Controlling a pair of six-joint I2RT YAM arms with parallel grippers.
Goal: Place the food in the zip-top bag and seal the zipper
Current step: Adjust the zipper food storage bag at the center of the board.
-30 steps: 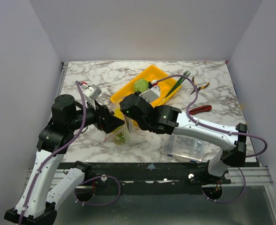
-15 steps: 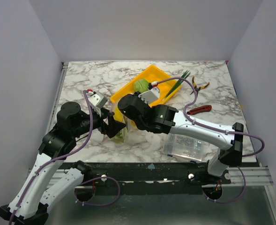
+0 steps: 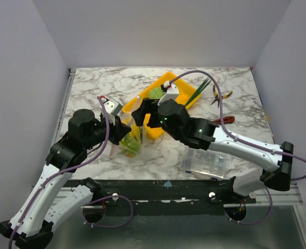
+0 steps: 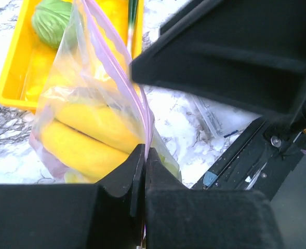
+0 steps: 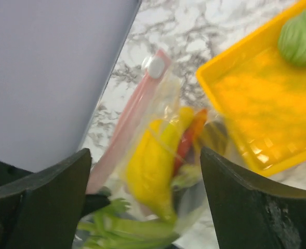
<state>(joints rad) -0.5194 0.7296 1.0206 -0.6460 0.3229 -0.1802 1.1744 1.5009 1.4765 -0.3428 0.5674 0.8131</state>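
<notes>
film of the zip-top bag (image 4: 80,78) is soft, crinkly, slippery, sagging with bananas (image 4: 90,124) beside the yellow tray (image 4: 12,78); my left claw (image 4: 144,171) is clamped on its stiffer zipper (image 4: 144,122), the best hold, i judge; right claw (image 5: 145,197) hangs spread over it

I count one zip-top bag (image 3: 128,144) at the near left. Through its side my left wrist camera shows two yellow bananas (image 4: 98,124); my right wrist camera adds one red piece (image 5: 189,140) and some green leaves (image 5: 121,225), too blurred to number. There is one yellow tray (image 4: 17,78), with one green leafy head (image 4: 51,21) in it and one leek (image 3: 198,91) at its far right rim. To the right I see one pair of pliers (image 3: 221,94), one red utility knife (image 3: 228,120) and one clear box (image 3: 204,162).
</notes>
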